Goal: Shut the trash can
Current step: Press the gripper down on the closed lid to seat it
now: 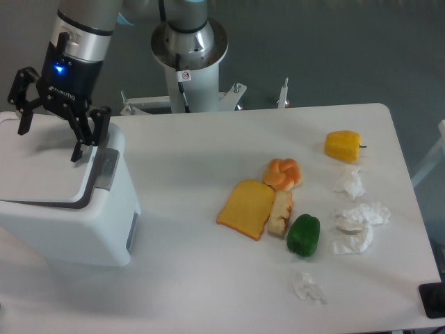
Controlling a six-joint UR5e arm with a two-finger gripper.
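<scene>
**lid looks down, gripper close above it: where this could slip**

a white surface (195, 292) fills the view in front of a grey wall, with the arm's base at the back edge. at the far left stands the trash can (69, 216), its flat lid (38, 163) lying level inside the rim and the grey push-tab (106, 171) facing right. it looks shut, though whether the latch has caught cannot be told from here.

just above the lid's back part hangs the gripper (50, 133), fingers spread wide and holding nothing. whether the tips touch the lid is unclear.

the risks, as i judge them: if the lid is only resting, a lift away leaves it unlatched and the task undone. a press placed too near the right edge could land on the push-tab and pop the lid open. a hard or off-centre push could shove or tip the can, which sits near the left edge of the surface. a spread finger could also catch on the rim.

further right lie a yellow bread slice (245, 208), a knotted bun (282, 172), a green pepper (303, 234), a yellow pepper (343, 145) and crumpled tissues (358, 226), all well apart from the can and unlikely to interfere.
</scene>
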